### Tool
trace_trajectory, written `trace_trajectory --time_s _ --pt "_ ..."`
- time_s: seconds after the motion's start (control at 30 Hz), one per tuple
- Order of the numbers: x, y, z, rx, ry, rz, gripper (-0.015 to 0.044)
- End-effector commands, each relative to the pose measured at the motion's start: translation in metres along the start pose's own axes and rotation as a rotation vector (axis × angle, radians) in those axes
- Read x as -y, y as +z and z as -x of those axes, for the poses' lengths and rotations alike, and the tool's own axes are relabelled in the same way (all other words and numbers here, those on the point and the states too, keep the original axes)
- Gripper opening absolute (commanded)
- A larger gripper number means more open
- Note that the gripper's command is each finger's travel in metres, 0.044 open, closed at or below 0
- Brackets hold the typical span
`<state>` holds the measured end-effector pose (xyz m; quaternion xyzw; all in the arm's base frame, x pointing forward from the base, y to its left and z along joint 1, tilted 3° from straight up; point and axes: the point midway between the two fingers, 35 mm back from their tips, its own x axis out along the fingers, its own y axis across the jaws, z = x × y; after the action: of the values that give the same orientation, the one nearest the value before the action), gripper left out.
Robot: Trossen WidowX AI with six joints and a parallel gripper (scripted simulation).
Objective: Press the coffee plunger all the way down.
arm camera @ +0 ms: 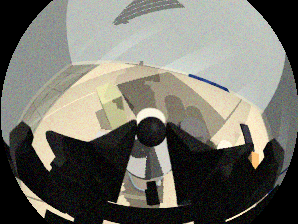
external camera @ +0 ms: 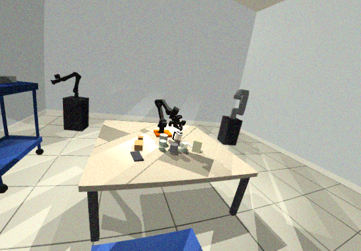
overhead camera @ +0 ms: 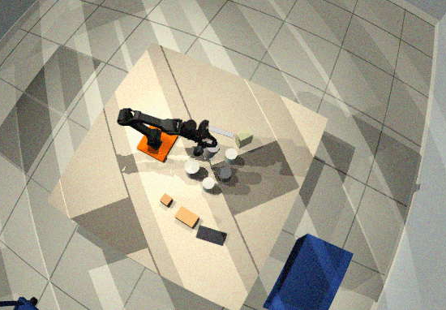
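The coffee press [overhead camera: 210, 152] stands upright on the counter [overhead camera: 203, 251], just above the frame's centre in the top view, a small grey cylinder. Its round black plunger knob [arm camera: 150, 129] sits clamped between my fingers, centre of the wrist view.

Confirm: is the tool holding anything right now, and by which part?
Yes. The tool is shut on the coffee press's plunger knob, the dark ball atop the rod, pinched between its two fingers, one on each side.
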<state>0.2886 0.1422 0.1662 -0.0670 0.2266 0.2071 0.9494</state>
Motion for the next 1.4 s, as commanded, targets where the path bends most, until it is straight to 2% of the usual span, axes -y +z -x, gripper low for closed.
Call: trace_trajectory --time_s 0.0,1.37 --pt "0.0000 -0.0142 -0.0056 -0.049 0.000 0.011 0.0116" --pt "-0.0001 -0.0100 -0.0098 -0.049 0.000 0.011 0.0116"
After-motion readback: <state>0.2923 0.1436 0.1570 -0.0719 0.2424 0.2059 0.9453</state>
